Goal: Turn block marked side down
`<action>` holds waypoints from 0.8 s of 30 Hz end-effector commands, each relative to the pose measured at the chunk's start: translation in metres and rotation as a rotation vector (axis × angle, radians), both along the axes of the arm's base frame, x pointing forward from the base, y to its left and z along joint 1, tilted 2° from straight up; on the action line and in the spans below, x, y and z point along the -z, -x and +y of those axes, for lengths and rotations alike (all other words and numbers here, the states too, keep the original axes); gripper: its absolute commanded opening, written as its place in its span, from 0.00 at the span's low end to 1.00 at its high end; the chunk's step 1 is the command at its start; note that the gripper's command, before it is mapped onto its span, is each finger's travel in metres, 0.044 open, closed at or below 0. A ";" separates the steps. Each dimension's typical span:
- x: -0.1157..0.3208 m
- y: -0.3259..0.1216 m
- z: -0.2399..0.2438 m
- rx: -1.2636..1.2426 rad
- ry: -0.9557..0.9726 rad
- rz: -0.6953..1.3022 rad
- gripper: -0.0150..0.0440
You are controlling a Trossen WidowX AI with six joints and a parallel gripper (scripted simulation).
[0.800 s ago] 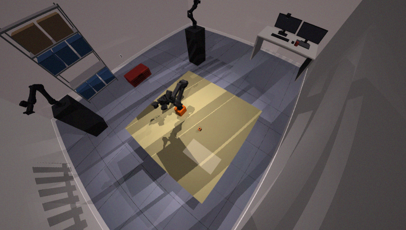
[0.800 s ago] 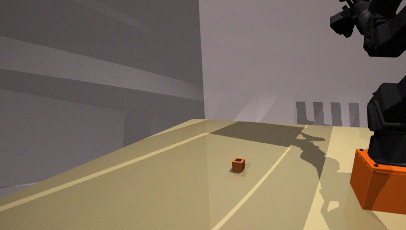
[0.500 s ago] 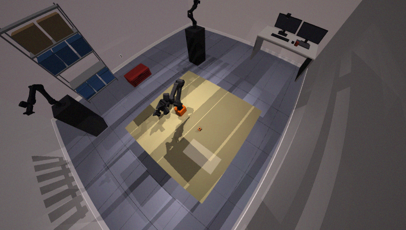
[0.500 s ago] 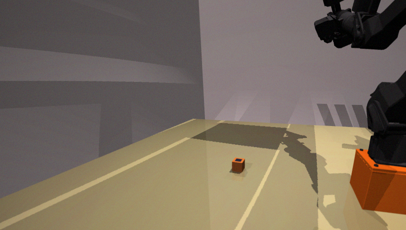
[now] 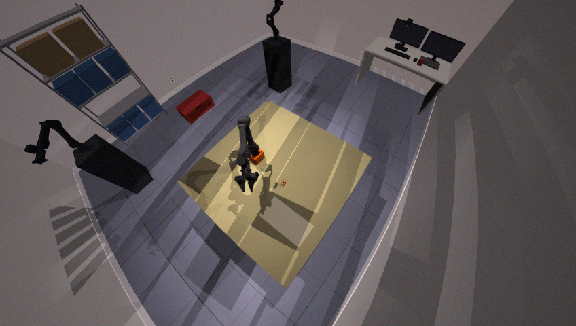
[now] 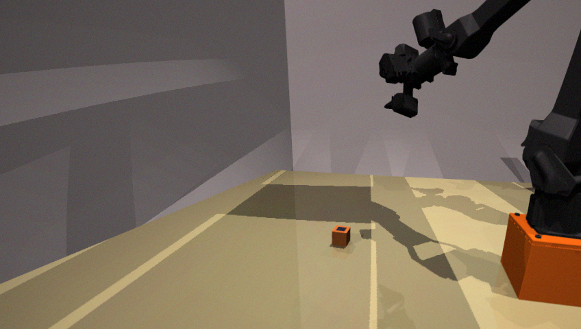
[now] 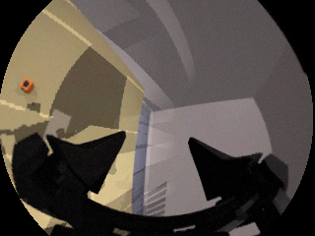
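Note:
A small orange block (image 5: 283, 183) (image 6: 340, 238) (image 7: 27, 86) rests on the tan table top (image 5: 323, 161) (image 6: 252, 277). Its dark square mark faces up in the exterior view and also shows in the wrist view. My gripper (image 5: 246, 189) (image 7: 157, 138) is open, with nothing between its fingers. It hangs high above the table, off to one side of the block. In the wrist view the block lies far to the upper left of the fingers. In the exterior view the fingers overlap and are hard to tell apart.
My arm's orange base (image 5: 257, 157) (image 6: 546, 269) stands on the table. Two other arms stand on black pedestals (image 5: 277, 64) (image 5: 113, 165) beyond the table. A red box (image 5: 195, 106), a shelf rack and a desk (image 5: 404, 62) stand farther off.

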State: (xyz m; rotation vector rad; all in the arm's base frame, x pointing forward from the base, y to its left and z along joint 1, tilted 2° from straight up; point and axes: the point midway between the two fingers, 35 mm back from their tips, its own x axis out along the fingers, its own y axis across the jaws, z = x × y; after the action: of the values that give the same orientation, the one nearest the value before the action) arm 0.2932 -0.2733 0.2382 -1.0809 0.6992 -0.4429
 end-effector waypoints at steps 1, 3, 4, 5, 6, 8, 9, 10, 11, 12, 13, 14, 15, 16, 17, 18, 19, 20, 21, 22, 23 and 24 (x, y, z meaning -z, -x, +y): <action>0.050 -0.046 0.037 -0.034 -0.329 0.070 1.00; 0.072 -0.061 0.058 -0.029 -0.464 0.120 1.00; 0.083 -0.067 0.069 -0.022 -0.528 0.149 1.00; 0.094 -0.073 0.081 -0.011 -0.589 0.180 1.00; 0.104 -0.078 0.093 0.003 -0.648 0.214 1.00; 0.125 -0.084 0.119 0.041 -0.756 0.289 1.00; 0.134 -0.086 0.132 0.065 -0.805 0.330 1.00; 0.143 -0.088 0.145 0.093 -0.849 0.372 1.00; 0.152 -0.088 0.159 0.123 -0.889 0.415 1.00; 0.161 -0.087 0.172 0.158 -0.925 0.459 1.00; 0.169 -0.086 0.185 0.195 -0.955 0.504 1.00; 0.176 -0.084 0.199 0.235 -0.981 0.550 1.00; 0.184 -0.081 0.212 0.278 -1.001 0.596 1.00; 0.190 -0.077 0.225 0.324 -1.015 0.642 1.00; 0.196 -0.071 0.236 0.369 -1.024 0.684 1.00; 0.199 -0.067 0.242 0.396 -1.026 0.708 1.00; 0.200 -0.066 0.244 0.405 -1.027 0.716 1.00; 0.200 -0.066 0.244 0.405 -1.027 0.716 1.00; 0.200 -0.066 0.244 0.405 -1.027 0.716 1.00; 0.200 -0.066 0.244 0.405 -1.027 0.716 1.00; 0.200 -0.066 0.244 0.405 -1.027 0.716 1.00; 0.200 -0.066 0.244 0.405 -1.027 0.716 1.00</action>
State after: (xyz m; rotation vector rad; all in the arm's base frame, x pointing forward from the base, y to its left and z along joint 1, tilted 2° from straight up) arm 0.3602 -0.0307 0.0372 -0.0914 1.5424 0.0572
